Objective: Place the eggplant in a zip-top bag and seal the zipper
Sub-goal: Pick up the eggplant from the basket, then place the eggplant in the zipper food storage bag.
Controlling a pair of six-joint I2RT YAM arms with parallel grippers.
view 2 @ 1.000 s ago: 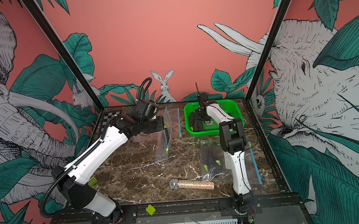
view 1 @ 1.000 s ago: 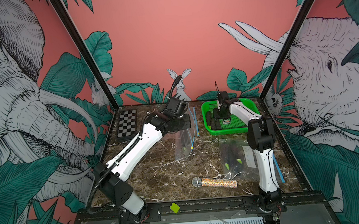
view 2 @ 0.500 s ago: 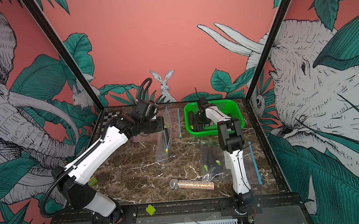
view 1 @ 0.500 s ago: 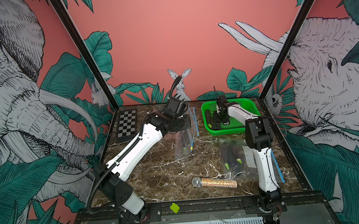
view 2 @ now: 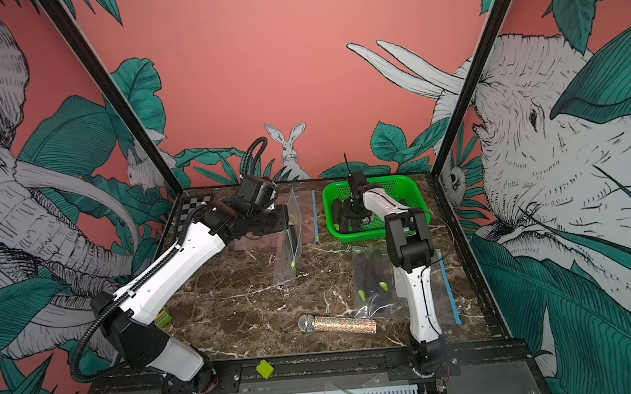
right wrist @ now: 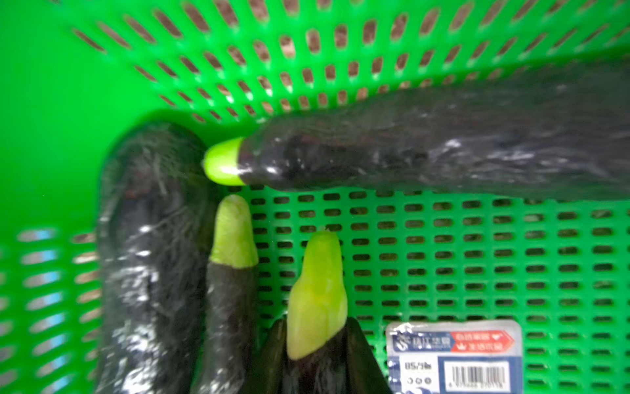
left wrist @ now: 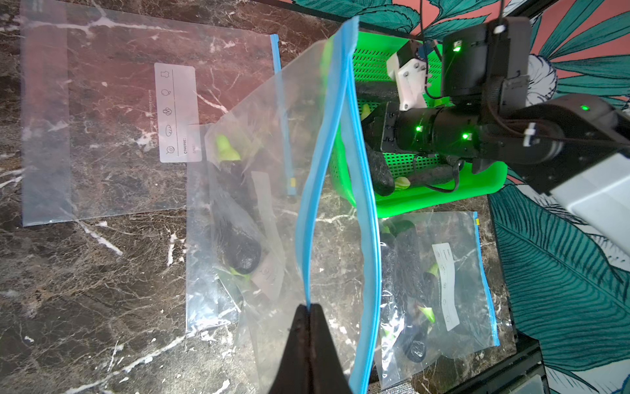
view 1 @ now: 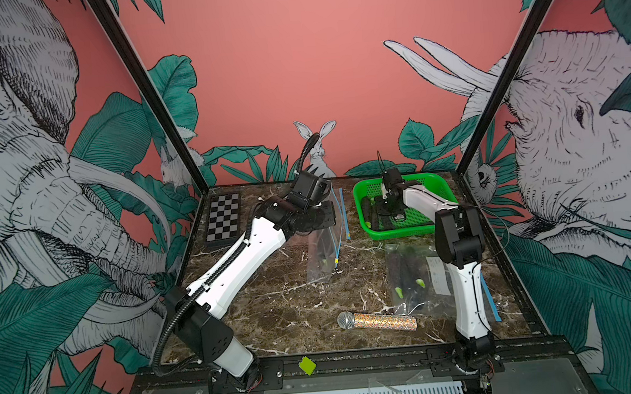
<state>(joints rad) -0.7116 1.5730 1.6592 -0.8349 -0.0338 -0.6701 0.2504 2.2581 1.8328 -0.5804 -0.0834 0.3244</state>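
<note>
Two arms: your left one stretches to just beside the green basket (view 1: 397, 233), and your right one bends down into it.
Left gripper (left wrist: 308, 308): you have the fingers pressed together on one blue lip of the zip-top bag (left wrist: 332, 112), which hangs from that lip just beside the basket, on the checkerboard (view 1: 223, 220) side.
Bag mouth: the two zipper lips stand apart.
Right gripper (right wrist: 315, 344): it is inside the basket, with its dark fingers (right wrist: 272, 354) tight against both sides of the eggplant (right wrist: 317, 293), just below the green cap.
Eggplant: it is inside the basket, beside three other eggplants (right wrist: 153, 256) and a barcode label (right wrist: 453, 358).
Filled bag (view 1: 408, 275): it lies flat on the table just in front of the basket, with eggplants inside.
Microphone (view 1: 377, 321): it lies well apart from the basket, towards your arm bases.
</note>
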